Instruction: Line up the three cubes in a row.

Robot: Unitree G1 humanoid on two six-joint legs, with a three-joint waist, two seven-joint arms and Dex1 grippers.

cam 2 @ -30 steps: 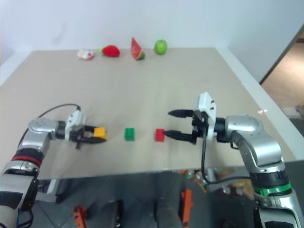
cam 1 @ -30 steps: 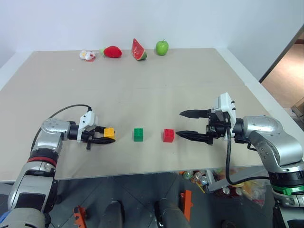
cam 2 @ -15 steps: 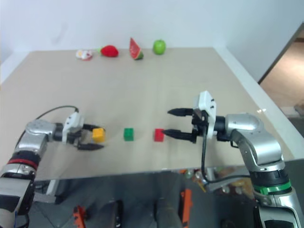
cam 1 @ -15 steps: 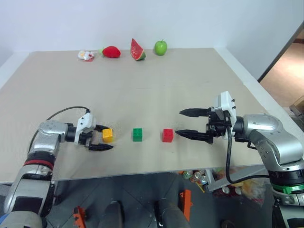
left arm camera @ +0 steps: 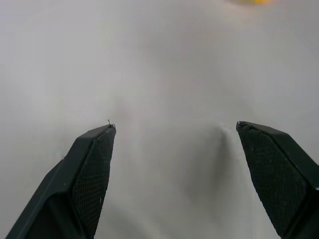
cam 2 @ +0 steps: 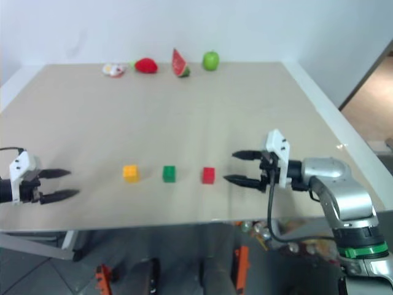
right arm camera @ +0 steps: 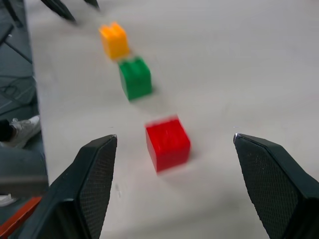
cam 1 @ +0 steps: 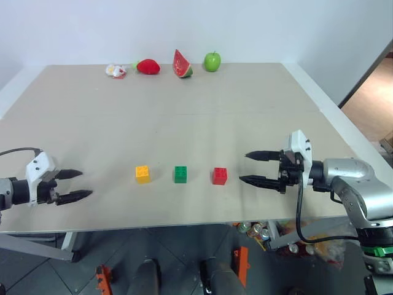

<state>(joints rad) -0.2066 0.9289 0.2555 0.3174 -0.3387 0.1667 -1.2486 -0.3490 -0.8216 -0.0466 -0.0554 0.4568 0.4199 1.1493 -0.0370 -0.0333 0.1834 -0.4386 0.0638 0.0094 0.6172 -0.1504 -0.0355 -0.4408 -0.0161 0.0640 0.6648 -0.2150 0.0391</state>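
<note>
So the left claw (cam 1: 75,185) just let go of the yellow-orange cube (cam 1: 142,174) and pulled back toward the tabletop's (cam 1: 184,123) near left corner; it's spread wide now, holding nothing. The right claw (cam 1: 250,168) backed off a bit too, also wide open and empty, near the red cube (cam 1: 220,176) but not touching it. That leaves yellow-orange, green cube (cam 1: 180,174) and red in a tidy, evenly spaced row along the near edge, so the lineup looks basically done. Toy fruits (cam 1: 180,64) sit way off along the far edge.
</note>
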